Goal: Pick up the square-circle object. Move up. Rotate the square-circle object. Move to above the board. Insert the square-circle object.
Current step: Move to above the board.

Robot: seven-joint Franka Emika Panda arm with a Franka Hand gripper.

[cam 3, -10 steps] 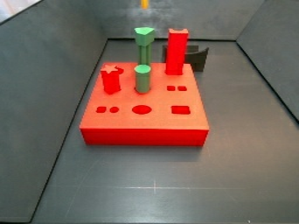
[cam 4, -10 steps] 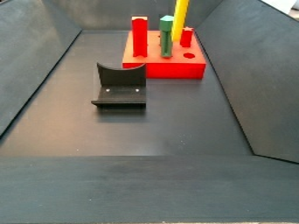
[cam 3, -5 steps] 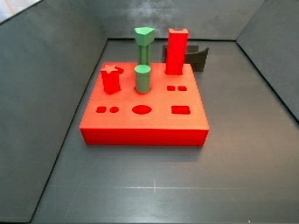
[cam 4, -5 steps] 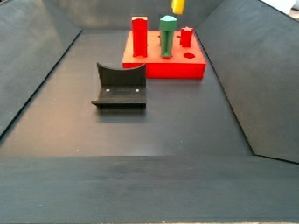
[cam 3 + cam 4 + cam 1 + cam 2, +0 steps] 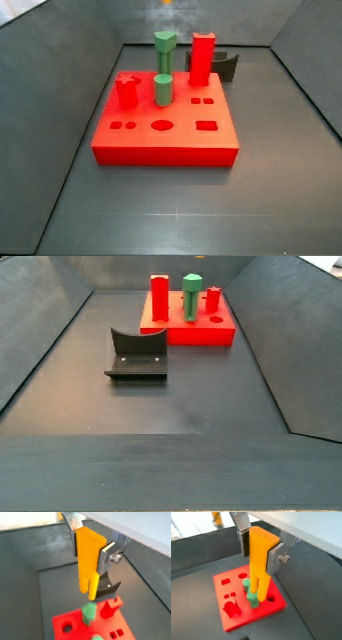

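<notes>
Dark grey surface (image 5: 174, 210) with sloping grey walls fills both side views, and neither of them shows the pincer, which is high out of their reach; only a small orange tip shows at the upper edge of a side view.

On that surface lies the board (image 5: 167, 140), a thick red slab with dark holes in its top. The fixture (image 5: 136, 354) stands apart from it on the bare floor.

Both wrist views show the pincer (image 5: 260, 547) closed on the square-circle object (image 5: 258, 567), its silver fingers (image 5: 273, 558) clamping the upper part of the bar while the lower end hangs free above the board. The bar looks upright, so the job now seems to be carrying it over the right hole and lowering it.

To do that well, I judge the bar should stay vertical, be centred over its hole first, then go down slowly, with the prongs matched to the hole's shape.

Obstacles crowd the board: the tall red square pillar (image 5: 202, 59), a tall green peg (image 5: 163, 55), a shorter green peg (image 5: 163, 90) and a short red peg (image 5: 127, 90). The green pegs sit close beneath the bar in a wrist view, so sideways drift while low risks a knock.
</notes>
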